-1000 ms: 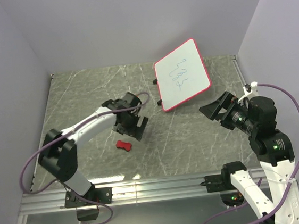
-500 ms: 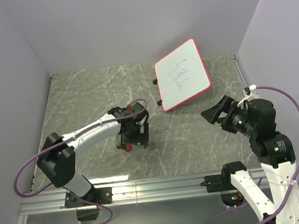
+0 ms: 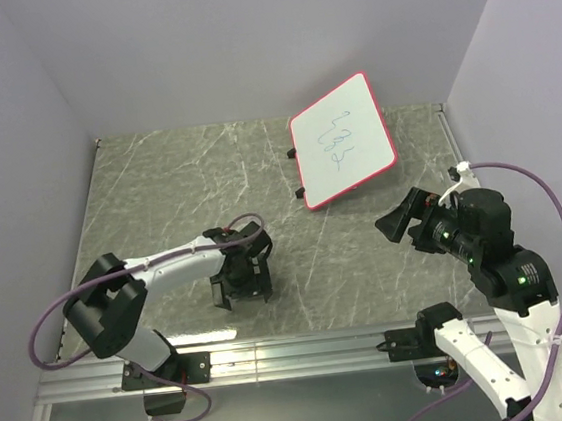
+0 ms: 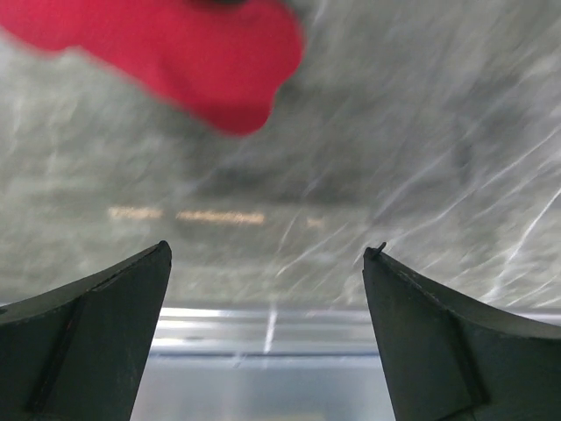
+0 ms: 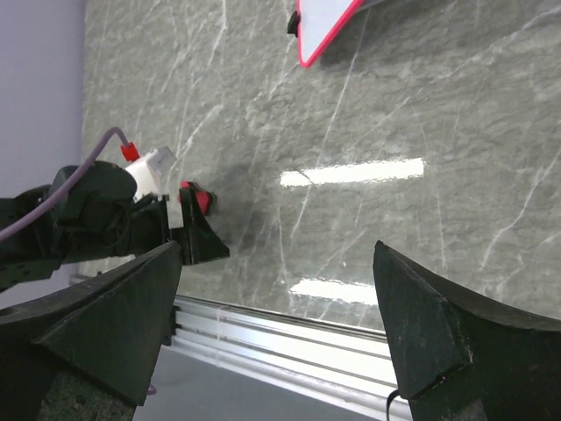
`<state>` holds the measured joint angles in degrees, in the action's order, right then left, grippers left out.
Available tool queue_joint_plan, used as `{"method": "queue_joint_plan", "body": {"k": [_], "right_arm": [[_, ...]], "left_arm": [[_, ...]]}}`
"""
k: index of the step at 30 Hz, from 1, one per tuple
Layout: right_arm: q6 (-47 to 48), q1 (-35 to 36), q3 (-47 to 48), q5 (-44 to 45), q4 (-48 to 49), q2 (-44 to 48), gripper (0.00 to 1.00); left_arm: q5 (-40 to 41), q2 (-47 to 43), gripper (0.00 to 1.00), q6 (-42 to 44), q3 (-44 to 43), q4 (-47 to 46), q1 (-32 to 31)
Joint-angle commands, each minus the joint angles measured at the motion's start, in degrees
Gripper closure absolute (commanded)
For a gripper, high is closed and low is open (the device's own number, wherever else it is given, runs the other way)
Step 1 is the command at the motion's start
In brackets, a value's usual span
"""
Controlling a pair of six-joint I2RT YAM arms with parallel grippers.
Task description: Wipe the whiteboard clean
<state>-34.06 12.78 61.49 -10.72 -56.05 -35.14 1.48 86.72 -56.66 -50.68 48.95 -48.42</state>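
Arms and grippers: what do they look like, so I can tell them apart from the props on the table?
Both arms have white links and chunky black joints. A purple cable loops off the left arm, and another arcs over the right arm, which shows small green lights. The left gripper and right gripper each have two black wedge-shaped fingers.

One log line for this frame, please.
left gripper open at red eraser, not gripped | right gripper open, above table | whiteboard scribbles present
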Motion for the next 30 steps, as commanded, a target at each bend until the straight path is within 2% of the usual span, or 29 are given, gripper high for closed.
{"method": "queue_joint_plan", "body": {"k": [1, 6, 10, 16, 19, 22, 30], "right_arm": [[2.3, 1.7, 2.5, 3.7, -0.2, -0.7, 0.04], [4.3, 4.0, 3.9, 7.0, -0.5, -1.2, 0.04], [5.2, 5.1, 4.6, 9.0, -0.8, -1.1, 0.03], [5.9, 6.4, 4.4, 10.2, -0.4, -1.6, 0.03], [6.0, 6.6, 4.7, 10.5, 0.2, -2.3, 0.03], [6.2, 6.6, 5.1, 10.6, 0.4, -2.9, 0.03], [6.9, 6.6, 6.4, 13.0, -0.8, -4.4, 0.03]], "left_arm": [[1.2, 3.4, 0.03, -1.2, -0.5, -6.1, 1.4], [2.3, 6.4, 0.03, -1.0, 0.8, -9.6, 5.4], [4.6, 10.0, 0.03, 2.2, -0.6, -10.8, 11.1], [10.1, 20.6, 0.03, 12.7, -15.2, -6.8, 14.7], [12.1, 26.8, 0.04, 16.0, -27.4, -3.4, 14.8], [13.2, 31.2, 0.05, 17.2, -34.0, -1.3, 14.9], [12.1, 32.2, 0.11, 19.3, -35.2, -0.9, 15.3]]}}
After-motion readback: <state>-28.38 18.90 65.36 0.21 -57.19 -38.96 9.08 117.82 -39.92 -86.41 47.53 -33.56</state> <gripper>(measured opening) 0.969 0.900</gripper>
